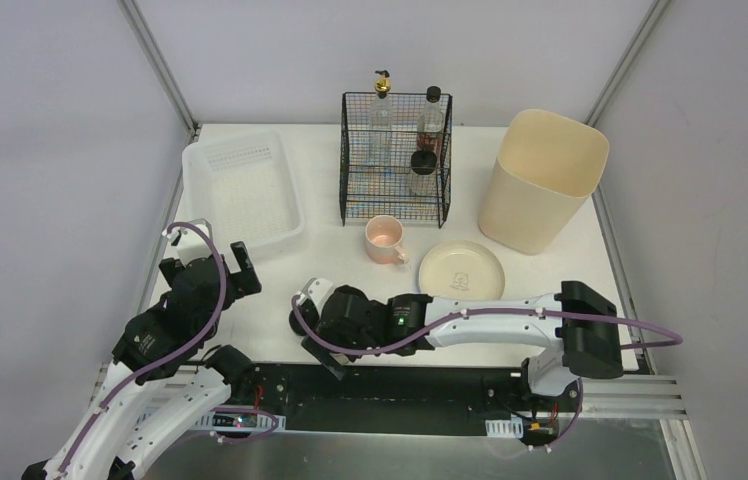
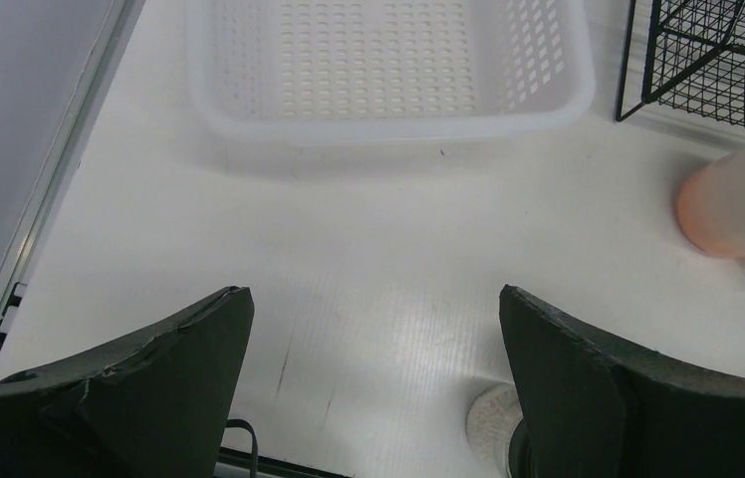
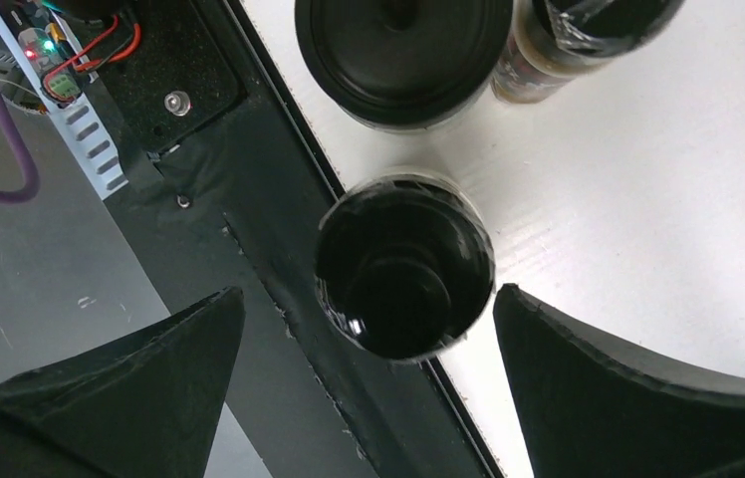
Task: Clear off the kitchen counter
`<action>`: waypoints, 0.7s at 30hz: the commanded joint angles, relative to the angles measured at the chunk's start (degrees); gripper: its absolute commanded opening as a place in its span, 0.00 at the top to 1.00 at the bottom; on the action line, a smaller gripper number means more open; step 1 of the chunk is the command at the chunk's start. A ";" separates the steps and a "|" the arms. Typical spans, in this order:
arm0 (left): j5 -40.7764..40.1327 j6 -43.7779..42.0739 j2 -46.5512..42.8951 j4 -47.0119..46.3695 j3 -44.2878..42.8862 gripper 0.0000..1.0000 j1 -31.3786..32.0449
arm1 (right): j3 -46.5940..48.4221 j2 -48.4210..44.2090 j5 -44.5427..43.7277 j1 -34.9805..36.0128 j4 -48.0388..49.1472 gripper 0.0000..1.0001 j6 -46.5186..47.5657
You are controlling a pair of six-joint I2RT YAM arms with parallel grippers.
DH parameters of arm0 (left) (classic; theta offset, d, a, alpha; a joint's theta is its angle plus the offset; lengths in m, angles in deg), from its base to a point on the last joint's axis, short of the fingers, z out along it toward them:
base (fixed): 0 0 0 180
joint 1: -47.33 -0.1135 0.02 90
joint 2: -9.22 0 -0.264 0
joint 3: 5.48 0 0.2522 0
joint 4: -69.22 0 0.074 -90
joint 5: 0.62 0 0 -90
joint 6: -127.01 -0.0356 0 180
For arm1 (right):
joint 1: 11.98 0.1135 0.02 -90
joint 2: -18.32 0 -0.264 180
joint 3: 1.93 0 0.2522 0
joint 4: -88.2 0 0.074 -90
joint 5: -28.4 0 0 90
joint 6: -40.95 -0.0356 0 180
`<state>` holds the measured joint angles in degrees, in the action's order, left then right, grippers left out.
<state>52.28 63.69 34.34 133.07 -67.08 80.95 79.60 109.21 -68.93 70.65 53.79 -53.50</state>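
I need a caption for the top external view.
Left gripper and right gripper open near the counter's front; mug, plate uncleared.

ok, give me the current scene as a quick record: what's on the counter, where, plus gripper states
counter: white, not yet cleared
tray: white, perforated, far left, empty
wire rack: black, far centre, holds three bottles
bin: cream, far right
mug: pink, upright, just in front of the rack
plate: cream, right of the mug, nothing on it
left gripper: open, empty, above bare counter in front of the tray
right gripper: open, empty, over the counter's near edge
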 commanded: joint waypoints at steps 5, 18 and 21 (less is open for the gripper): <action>-0.47 0.47 0.30 0.63 -1.12 0.01 -0.67 | 3.97 4.02 -2.02 0.59 3.16 0.01 0.08; -0.26 0.45 0.41 0.64 -1.12 0.00 -0.65 | 3.10 5.97 -5.75 0.60 3.15 0.14 -0.35; -0.25 0.48 0.48 0.63 -1.11 0.01 -0.67 | 3.39 6.51 -5.38 0.60 2.92 0.18 -0.35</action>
<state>52.32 63.69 34.34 133.07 -67.08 80.95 81.39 114.76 -72.95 71.00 55.80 -53.52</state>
